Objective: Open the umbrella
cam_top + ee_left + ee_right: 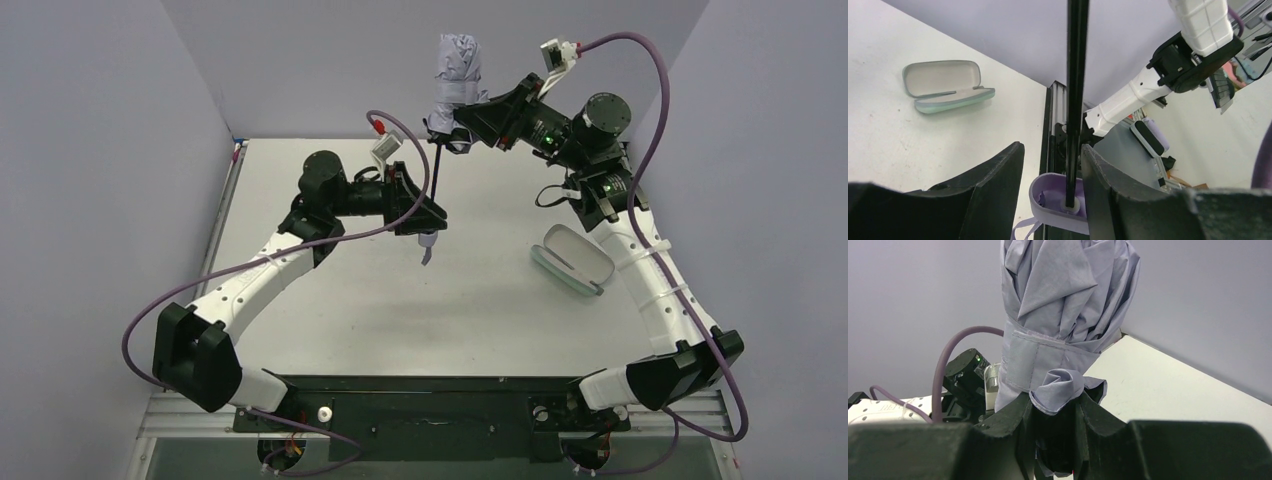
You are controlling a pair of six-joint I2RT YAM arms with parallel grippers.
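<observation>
The umbrella (457, 66) hangs upright in the air, its pale lilac-grey fabric still bundled and strapped. My right gripper (465, 120) is shut on the lower edge of the bundle; its wrist view shows fabric (1063, 315) pinched between the fingers of the right gripper (1054, 401). The thin black shaft (435, 180) runs down from it to the small lilac handle (428, 250). My left gripper (428, 222) is open around the shaft just above the handle. In the left wrist view the shaft (1077, 75) stands between the parted jaws of the left gripper (1053, 152), close to the right finger, with the handle (1053, 205) below.
A mint-green oval case (572, 260) lies open on the white table (330, 300) at the right, beside the right arm; it also shows in the left wrist view (945, 86). Grey walls enclose the table on three sides.
</observation>
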